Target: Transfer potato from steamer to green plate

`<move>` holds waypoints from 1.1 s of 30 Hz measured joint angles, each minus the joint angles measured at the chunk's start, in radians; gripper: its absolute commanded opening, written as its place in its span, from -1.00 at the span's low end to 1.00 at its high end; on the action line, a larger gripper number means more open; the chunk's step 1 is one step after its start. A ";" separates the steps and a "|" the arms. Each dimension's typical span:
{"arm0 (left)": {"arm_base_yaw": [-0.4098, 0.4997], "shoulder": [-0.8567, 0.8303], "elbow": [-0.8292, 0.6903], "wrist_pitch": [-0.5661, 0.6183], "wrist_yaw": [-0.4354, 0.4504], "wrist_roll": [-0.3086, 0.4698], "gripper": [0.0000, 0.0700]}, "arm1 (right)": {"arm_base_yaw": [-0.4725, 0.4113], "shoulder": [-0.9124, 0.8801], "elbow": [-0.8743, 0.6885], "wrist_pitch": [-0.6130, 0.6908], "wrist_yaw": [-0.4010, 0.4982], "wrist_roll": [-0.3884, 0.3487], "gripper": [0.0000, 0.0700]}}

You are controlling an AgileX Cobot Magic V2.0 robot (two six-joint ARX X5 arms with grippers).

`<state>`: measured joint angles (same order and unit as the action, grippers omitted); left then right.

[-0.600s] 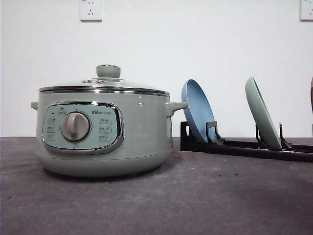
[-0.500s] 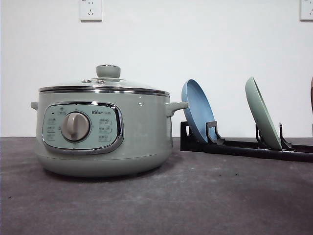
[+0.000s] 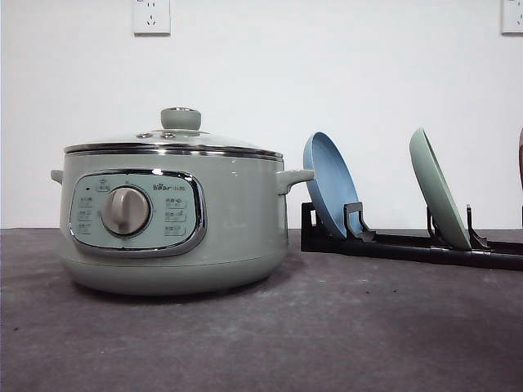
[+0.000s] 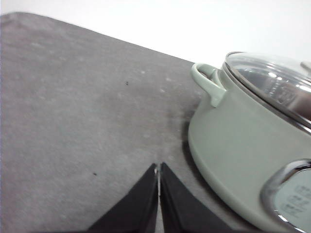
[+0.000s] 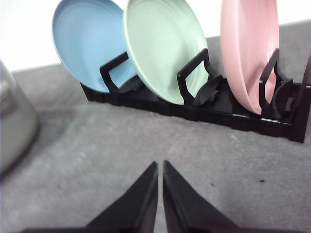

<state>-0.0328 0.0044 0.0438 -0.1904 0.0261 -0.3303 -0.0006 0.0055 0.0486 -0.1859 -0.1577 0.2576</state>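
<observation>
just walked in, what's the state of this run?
Nothing is being handled yet. The steamer sits on the table with its glass lid on, so its contents can't be seen. The green plate stands on edge in the black rack, between a blue plate and a pink plate. The left gripper and right gripper are shut over bare table, holding nothing.

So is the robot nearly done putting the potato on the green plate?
Not yet, nothing looks done. The glass lid is on the big round sage-green steamer pot, so any potato inside is hidden. The pale green round plate stands on edge in the black rack. Both the left gripper and right gripper have shut, empty jaws above the table. Everything is left.
</observation>
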 measured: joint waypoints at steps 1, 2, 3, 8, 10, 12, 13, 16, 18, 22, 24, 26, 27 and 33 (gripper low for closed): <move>-0.006 0.001 0.009 0.009 0.000 -0.015 -1.00 | 0.000 0.001 0.020 -0.002 0.000 0.015 -0.99; -0.011 0.002 0.021 0.022 0.001 -0.029 -1.00 | 0.001 0.001 0.042 -0.002 0.000 0.030 -0.99; -0.014 0.005 0.032 0.037 0.001 -0.038 -1.00 | 0.001 0.002 0.061 0.000 0.001 0.040 -0.99; -0.020 0.071 0.153 0.086 0.002 -0.081 -1.00 | 0.002 0.054 0.189 -0.011 0.000 0.099 -0.99; -0.020 0.126 0.209 0.089 0.002 -0.085 -1.00 | 0.002 0.099 0.249 -0.029 -0.011 0.111 -0.99; -0.020 0.188 0.269 0.088 0.002 -0.087 -1.00 | 0.002 0.147 0.309 -0.052 -0.035 0.114 -0.99; -0.020 0.225 0.306 0.085 0.005 -0.085 -1.00 | 0.002 0.175 0.348 -0.074 -0.043 0.114 -0.99; -0.020 0.336 0.424 0.065 0.028 -0.056 -1.00 | 0.002 0.268 0.459 -0.142 -0.048 0.106 -0.99; -0.020 0.405 0.504 0.030 0.045 -0.033 -1.00 | 0.002 0.337 0.532 -0.184 -0.053 0.094 -0.99; -0.026 0.554 0.684 -0.053 0.111 -0.001 -1.00 | 0.002 0.469 0.679 -0.255 -0.109 0.052 -0.99; -0.038 0.619 0.768 -0.081 0.156 0.004 -1.00 | 0.002 0.532 0.752 -0.292 -0.160 0.033 -0.99; -0.053 0.687 0.862 -0.122 0.209 0.007 -1.00 | 0.003 0.593 0.824 -0.337 -0.218 0.013 -0.99; -0.062 0.713 0.901 -0.140 0.232 0.010 -1.00 | 0.005 0.618 0.855 -0.358 -0.242 0.005 -0.99; -0.140 0.838 1.113 -0.296 0.351 0.077 -1.00 | 0.062 0.751 1.001 -0.460 -0.361 -0.057 -0.99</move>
<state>-0.1729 0.8428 1.1571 -0.4864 0.3770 -0.2528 0.0612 0.7566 1.0495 -0.6463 -0.5189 0.2001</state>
